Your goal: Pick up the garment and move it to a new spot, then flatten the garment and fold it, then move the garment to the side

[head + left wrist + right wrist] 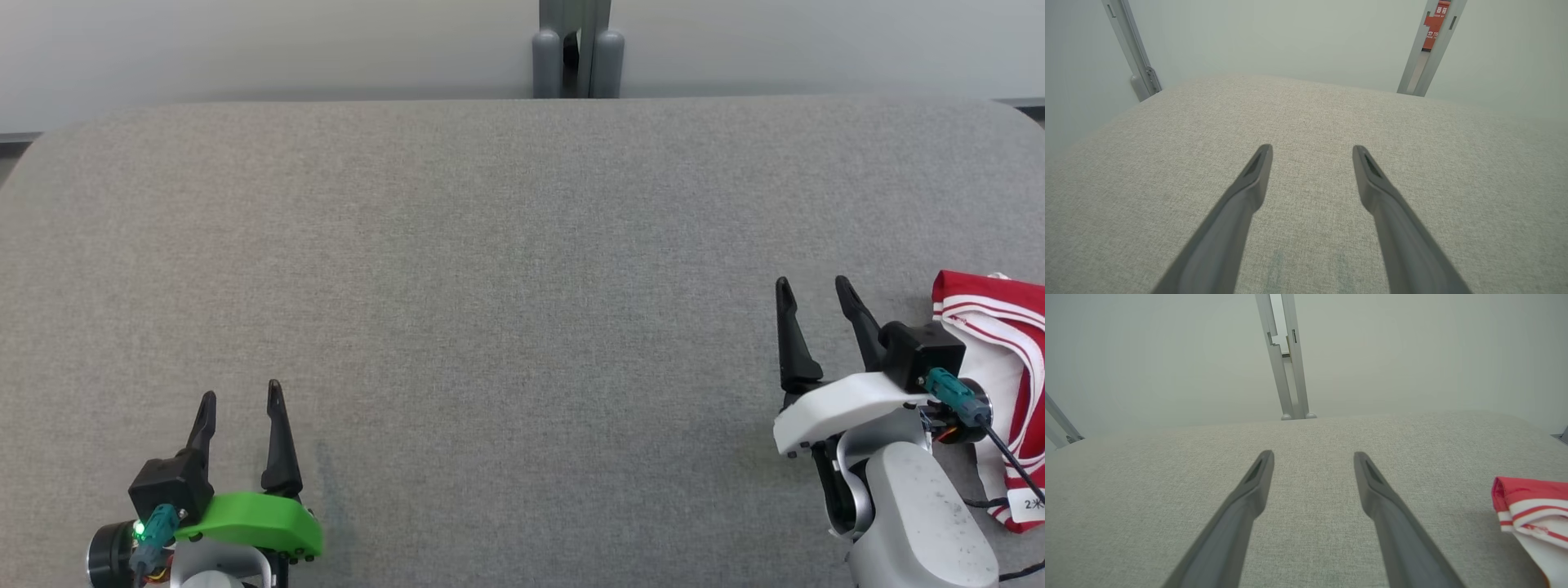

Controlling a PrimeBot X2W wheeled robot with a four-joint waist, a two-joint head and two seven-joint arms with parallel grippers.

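A red and white striped garment [1000,359] lies folded at the right edge of the grey cloth table [506,261], partly behind my right arm. In the right wrist view the garment [1531,508] sits at the lower right, apart from the fingers. My right gripper [814,292] hovers just left of it, open and empty, and my right gripper [1313,457] has only bare cloth between its fingers. My left gripper [240,394] stands open and empty at the lower left, far from the garment. In its own view my left gripper [1312,150] points across bare table.
A grey metal post [578,49] stands behind the table's far edge, against a pale wall. Frame posts [1133,49] rise at the table's far corners. A black cable with a white tag [1024,498] runs from my right wrist over the garment.
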